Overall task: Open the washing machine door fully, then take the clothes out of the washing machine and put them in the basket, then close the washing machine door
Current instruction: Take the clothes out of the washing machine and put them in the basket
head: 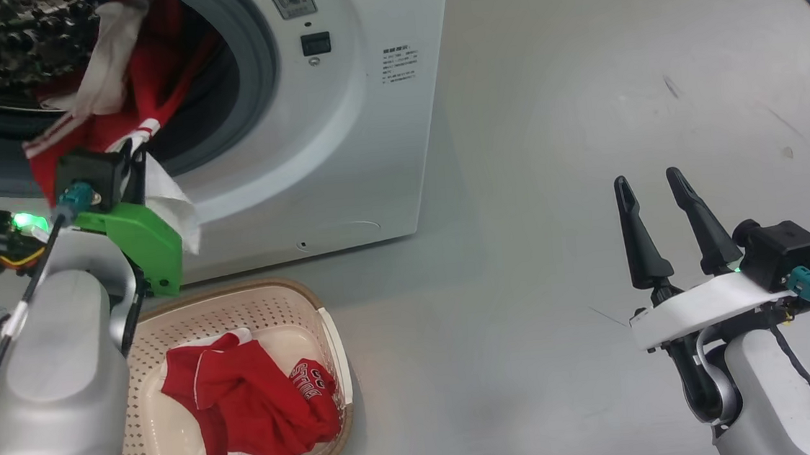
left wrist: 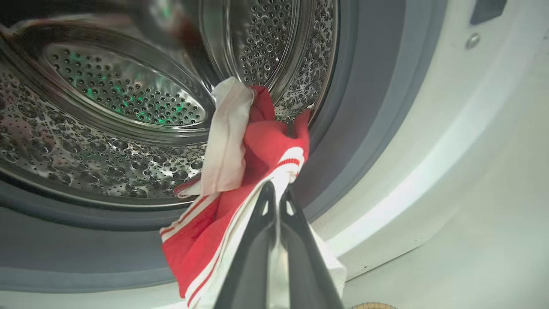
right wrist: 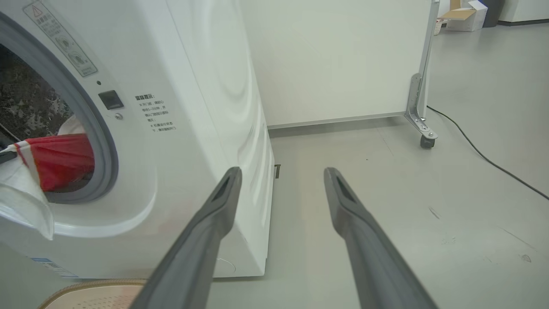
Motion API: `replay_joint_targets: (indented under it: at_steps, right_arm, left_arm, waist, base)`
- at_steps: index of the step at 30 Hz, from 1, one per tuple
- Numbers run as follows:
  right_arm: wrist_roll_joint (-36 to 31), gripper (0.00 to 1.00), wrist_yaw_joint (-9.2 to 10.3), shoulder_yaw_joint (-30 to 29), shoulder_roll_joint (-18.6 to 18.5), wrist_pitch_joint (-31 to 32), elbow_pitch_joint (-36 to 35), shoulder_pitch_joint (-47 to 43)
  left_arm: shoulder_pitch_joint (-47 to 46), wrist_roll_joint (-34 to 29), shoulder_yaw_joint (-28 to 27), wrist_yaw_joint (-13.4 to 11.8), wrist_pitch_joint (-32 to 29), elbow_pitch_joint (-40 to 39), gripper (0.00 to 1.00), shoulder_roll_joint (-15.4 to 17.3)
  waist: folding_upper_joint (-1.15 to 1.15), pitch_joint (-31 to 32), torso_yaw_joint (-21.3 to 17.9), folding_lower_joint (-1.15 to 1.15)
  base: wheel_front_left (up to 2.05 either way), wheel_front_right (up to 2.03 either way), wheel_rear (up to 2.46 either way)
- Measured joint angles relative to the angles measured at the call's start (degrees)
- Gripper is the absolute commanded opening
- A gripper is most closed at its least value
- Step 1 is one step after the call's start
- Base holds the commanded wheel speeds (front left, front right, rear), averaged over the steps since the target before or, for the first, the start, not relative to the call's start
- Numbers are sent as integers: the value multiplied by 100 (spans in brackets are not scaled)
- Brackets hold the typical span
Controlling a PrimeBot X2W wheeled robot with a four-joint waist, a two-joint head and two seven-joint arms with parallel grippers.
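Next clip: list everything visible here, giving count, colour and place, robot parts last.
washing machine: one, white, upper left of head view
drum: one, perforated steel, inside the machine
hanging clothes: red-and-white bundle, number unclear, trailing from the drum mouth
basket: one, cream with brown rim, on the floor before the machine
basket clothes: red with white trim, number unclear, inside the basket
cable: one, dark, on the floor right of the machine
wheeled panel: one, white, behind the machine
left claw: one, dark, shut on the hanging clothes
right claw: one, dark, open, empty, lower right of head view
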State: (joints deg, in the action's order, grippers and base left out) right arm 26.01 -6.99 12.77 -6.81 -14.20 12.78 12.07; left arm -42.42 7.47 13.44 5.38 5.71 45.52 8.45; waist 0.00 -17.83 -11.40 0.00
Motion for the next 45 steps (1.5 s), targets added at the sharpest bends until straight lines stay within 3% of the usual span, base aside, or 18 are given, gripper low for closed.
replay_joint_targets:
  at_steps: [10,17,36,45]
  right_arm:
    - [-37,100,0,10,-11,0,21,-272]
    - [-38,100,0,10,-10,0,15,-484]
    - [-38,100,0,44,-1,0,-64,-734]
    - [-38,100,0,44,5,0,-122,-760]
  left_arm:
    - [497,187,-40,40,695,-227,0,-86]
    - [852,254,-66,46,806,-613,0,-190]
    - [1120,254,-378,-12,876,-3125,0,-191]
    - [1215,254,-527,-104,901,-3862,0,-193]
  waist:
    - [0,507,326,0]
    - [0,849,531,0]
    - [0,1216,816,0]
    - [0,1198,833,0]
  base:
    - [0,0,0]
    - [0,0,0]
    - [0,0,0]
    - [0,0,0]
